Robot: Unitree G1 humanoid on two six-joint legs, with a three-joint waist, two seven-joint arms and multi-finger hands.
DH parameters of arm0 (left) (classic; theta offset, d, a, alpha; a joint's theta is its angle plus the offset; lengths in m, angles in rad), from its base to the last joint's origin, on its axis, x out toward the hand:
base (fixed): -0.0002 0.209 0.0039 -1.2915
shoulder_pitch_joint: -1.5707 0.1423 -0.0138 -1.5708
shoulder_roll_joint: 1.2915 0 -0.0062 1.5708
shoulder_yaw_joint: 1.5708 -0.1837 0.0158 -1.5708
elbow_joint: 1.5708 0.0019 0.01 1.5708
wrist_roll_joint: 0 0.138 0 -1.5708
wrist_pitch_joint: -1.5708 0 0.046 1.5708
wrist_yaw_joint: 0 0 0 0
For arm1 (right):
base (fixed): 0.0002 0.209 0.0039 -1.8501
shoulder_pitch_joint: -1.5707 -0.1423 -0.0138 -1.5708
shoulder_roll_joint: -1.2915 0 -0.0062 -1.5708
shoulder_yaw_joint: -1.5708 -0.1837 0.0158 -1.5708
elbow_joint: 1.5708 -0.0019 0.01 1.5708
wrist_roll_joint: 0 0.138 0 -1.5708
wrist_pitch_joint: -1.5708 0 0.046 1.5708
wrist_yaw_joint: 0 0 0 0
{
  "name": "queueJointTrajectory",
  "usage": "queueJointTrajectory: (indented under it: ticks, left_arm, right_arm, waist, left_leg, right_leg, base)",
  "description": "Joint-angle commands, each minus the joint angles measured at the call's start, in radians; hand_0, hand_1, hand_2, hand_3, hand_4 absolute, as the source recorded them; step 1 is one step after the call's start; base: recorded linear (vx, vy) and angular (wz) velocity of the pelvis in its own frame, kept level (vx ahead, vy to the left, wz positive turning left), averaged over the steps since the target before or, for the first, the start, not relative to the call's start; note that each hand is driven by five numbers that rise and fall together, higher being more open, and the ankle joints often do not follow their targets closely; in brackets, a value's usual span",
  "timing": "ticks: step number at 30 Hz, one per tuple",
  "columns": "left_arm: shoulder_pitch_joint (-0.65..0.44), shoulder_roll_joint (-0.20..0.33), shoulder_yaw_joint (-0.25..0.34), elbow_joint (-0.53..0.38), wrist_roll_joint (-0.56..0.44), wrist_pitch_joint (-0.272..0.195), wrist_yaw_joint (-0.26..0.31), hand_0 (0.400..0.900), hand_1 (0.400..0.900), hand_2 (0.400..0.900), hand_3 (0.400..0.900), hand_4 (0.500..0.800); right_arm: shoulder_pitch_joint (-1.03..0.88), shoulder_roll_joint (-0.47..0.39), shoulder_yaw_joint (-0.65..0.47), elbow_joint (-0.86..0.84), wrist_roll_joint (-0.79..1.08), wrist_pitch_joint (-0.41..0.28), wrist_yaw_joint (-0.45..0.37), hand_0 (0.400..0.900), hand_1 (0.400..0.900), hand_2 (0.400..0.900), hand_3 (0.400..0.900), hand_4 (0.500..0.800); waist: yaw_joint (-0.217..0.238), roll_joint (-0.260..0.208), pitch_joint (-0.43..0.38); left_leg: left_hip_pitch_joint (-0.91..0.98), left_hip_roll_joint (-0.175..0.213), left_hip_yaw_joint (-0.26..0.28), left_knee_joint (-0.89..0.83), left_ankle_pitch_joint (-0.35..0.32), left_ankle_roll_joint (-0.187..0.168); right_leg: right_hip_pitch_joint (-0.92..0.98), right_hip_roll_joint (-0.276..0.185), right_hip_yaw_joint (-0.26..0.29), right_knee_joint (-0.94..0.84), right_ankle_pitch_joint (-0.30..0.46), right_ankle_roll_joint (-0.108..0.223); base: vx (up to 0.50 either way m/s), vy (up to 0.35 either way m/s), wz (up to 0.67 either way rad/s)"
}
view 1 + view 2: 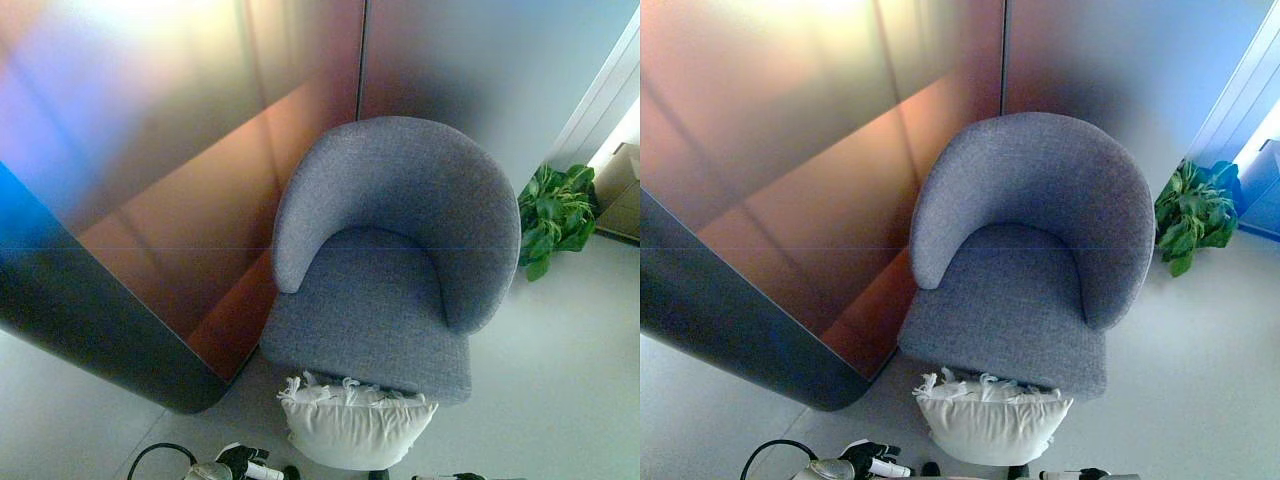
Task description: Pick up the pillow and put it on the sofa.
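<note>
A white pillow (355,425) with a fringed top edge stands on the floor against the front of the grey round-backed armchair (390,260). The chair's seat (365,315) has nothing on it. My left hand (870,460) shows at the bottom edge, left of the pillow and apart from it, with relaxed fingers and holding nothing. Only a sliver of my right hand (1080,474) shows at the bottom edge, just right of and below the pillow.
A curved dark and brown wall panel (150,300) stands close to the chair's left side. A green potted plant (555,215) sits on the floor to the chair's right. A grey wall is behind the chair. Pale floor lies right of the chair.
</note>
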Motion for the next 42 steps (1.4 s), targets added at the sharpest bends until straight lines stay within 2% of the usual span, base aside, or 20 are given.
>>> queueJointTrajectory:
  ticks: [1,4,6,8,12,17,22,30,31,33,39,42]
  left_arm:
    - [-0.033,-0.002,-0.010,0.057,-0.009,-0.026,-0.014,0.900,0.900,0.900,0.900,0.800]
    - [-0.030,-0.009,-0.004,0.056,-0.014,-0.032,-0.053,0.900,0.900,0.900,0.900,0.800]
    - [-0.027,-0.008,-0.006,0.059,-0.017,-0.028,-0.041,0.900,0.900,0.900,0.900,0.800]
    - [-0.025,0.000,-0.004,0.059,-0.002,-0.044,-0.023,0.900,0.900,0.900,0.900,0.800]
    - [-0.033,0.034,0.004,0.055,0.004,-0.044,-0.015,0.900,0.900,0.900,0.900,0.800]
    - [-0.067,0.064,0.010,0.040,-0.055,-0.055,0.012,0.900,0.900,0.900,0.900,0.800]
    - [-0.153,0.082,0.004,0.025,-0.128,-0.067,0.071,0.900,0.900,0.900,0.900,0.800]
    - [-0.336,0.144,-0.007,0.022,-0.248,-0.106,0.108,0.900,0.900,0.900,0.900,0.800]
    - [-0.340,0.145,-0.008,0.023,-0.250,-0.107,0.109,0.900,0.900,0.900,0.900,0.800]
    - [-0.412,0.164,-0.019,0.020,-0.281,-0.114,0.127,0.900,0.900,0.900,0.900,0.800]
    - [-0.529,0.189,-0.029,-0.001,-0.338,-0.123,0.144,0.900,0.900,0.900,0.900,0.800]
    - [-0.569,0.193,-0.031,-0.014,-0.383,-0.131,0.149,0.900,0.900,0.900,0.900,0.800]
  right_arm:
    - [-0.011,0.043,0.066,0.045,0.007,0.028,0.005,0.900,0.900,0.900,0.900,0.800]
    - [-0.009,0.045,0.060,0.043,0.002,0.033,0.006,0.900,0.900,0.900,0.900,0.800]
    - [-0.008,0.045,0.060,0.042,-0.001,0.033,0.010,0.900,0.900,0.900,0.900,0.800]
    - [-0.008,0.040,0.063,0.042,-0.001,0.033,0.015,0.900,0.900,0.900,0.900,0.800]
    - [-0.016,0.016,0.062,0.052,-0.010,0.032,0.029,0.900,0.900,0.900,0.900,0.800]
    - [-0.044,-0.017,0.064,0.051,-0.022,0.038,0.035,0.900,0.900,0.900,0.900,0.800]
    - [-0.104,-0.050,0.088,0.036,-0.023,0.047,0.025,0.900,0.900,0.900,0.900,0.800]
    - [-0.255,-0.095,0.132,0.023,0.051,0.077,0.013,0.900,0.900,0.900,0.900,0.800]
    - [-0.259,-0.096,0.133,0.024,0.053,0.078,0.012,0.900,0.900,0.900,0.900,0.800]
    - [-0.320,-0.117,0.143,0.025,0.087,0.093,0.018,0.900,0.900,0.900,0.900,0.800]
    - [-0.427,-0.155,0.150,0.018,0.139,0.130,0.025,0.900,0.900,0.900,0.900,0.800]
    - [-0.461,-0.176,0.153,0.017,0.148,0.135,0.038,0.900,0.900,0.900,0.900,0.800]
  waist:
    - [-0.004,-0.040,0.007]
    - [-0.001,-0.042,0.007]
    - [-0.003,-0.044,0.009]
    - [-0.003,-0.044,0.014]
    - [-0.009,-0.033,0.029]
    - [-0.022,-0.013,0.060]
    - [-0.036,0.003,0.130]
    - [-0.044,-0.003,0.288]
    - [-0.044,-0.003,0.290]
    - [-0.045,-0.013,0.339]
    - [-0.051,-0.009,0.403]
    - [-0.060,0.001,0.409]
  left_leg:
    - [0.014,-0.075,0.030,-0.006,-0.063,0.026]
    - [0.018,-0.075,0.031,-0.006,-0.066,0.026]
    - [0.017,-0.075,0.031,-0.006,-0.064,0.025]
    - [0.015,-0.074,0.033,-0.006,-0.062,0.023]
    - [0.002,-0.074,0.035,-0.006,-0.056,0.019]
    - [-0.028,-0.073,0.037,-0.006,-0.043,0.016]
    - [-0.092,-0.067,0.045,-0.002,-0.020,0.011]
    - [-0.255,-0.058,0.037,0.057,0.012,-0.007]
    - [-0.262,-0.058,0.037,0.060,0.012,-0.007]
    - [-0.358,-0.056,0.030,0.113,0.019,-0.014]
    - [-0.522,-0.058,0.028,0.192,0.032,-0.014]
    - [-0.612,-0.057,0.030,0.244,0.034,-0.021]
  right_leg:
    - [0.009,-0.013,0.026,0.003,-0.008,0.078]
    - [0.014,-0.012,0.026,0.004,-0.010,0.079]
    - [0.012,-0.011,0.030,0.004,-0.009,0.079]
    - [0.009,-0.011,0.031,0.004,-0.007,0.080]
    - [-0.007,-0.012,0.037,0.004,-0.002,0.079]
    - [-0.043,-0.015,0.049,0.006,0.005,0.079]
    - [-0.115,-0.015,0.068,0.016,0.017,0.074]
    - [-0.261,-0.005,0.099,0.055,0.029,0.060]
    - [-0.267,-0.005,0.099,0.058,0.028,0.059]
    - [-0.361,-0.003,0.093,0.119,0.023,0.054]
    - [-0.535,-0.003,0.078,0.237,0.008,0.050]
    - [-0.620,-0.003,0.074,0.282,0.001,0.044]
  base:
    - [0.00,0.000,0.00]
    - [0.03,-0.023,0.01]
    - [0.03,-0.020,-0.01]
    - [0.00,0.000,0.00]
    - [0.01,0.018,-0.01]
    - [-0.04,0.083,-0.03]
    - [-0.14,0.088,-0.02]
    - [-0.14,0.040,0.02]
    - [-0.18,-0.011,0.08]
    - [-0.19,-0.028,0.11]
    - [-0.14,0.000,0.07]
    - [-0.08,0.050,-0.02]
